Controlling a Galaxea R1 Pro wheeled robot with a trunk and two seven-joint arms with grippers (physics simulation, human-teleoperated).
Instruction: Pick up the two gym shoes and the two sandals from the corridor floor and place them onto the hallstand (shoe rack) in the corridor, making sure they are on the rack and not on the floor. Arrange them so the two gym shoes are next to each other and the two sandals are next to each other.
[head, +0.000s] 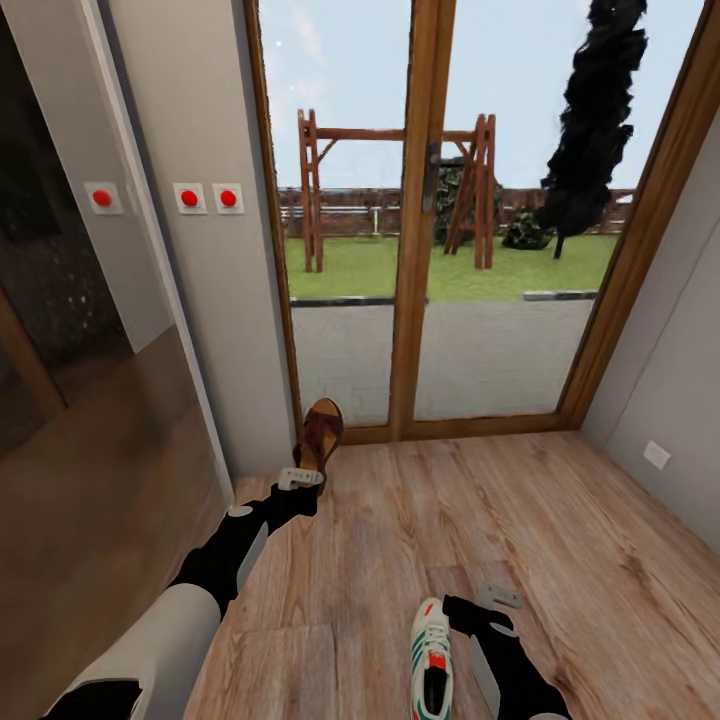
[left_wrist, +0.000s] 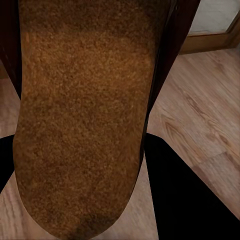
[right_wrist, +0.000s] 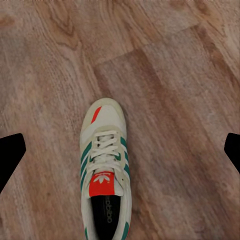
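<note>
I'm holding one sandal (head: 320, 435) clamped in my left gripper (head: 300, 478), lifted near the glass door (head: 420, 250); my right gripper (head: 497, 597) is hanging spread above a gym shoe (head: 432, 655) on the corridor floor (head: 560, 530). The sandal could be slipping if I'm swinging round too fast.

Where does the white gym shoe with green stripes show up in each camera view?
Head view: gym shoe at bottom edge, beside the right gripper.
Right wrist view: gym shoe lower centre, toe pointing up.
Left wrist view: not in it.
Shared landmark: wood plank floor.
</note>
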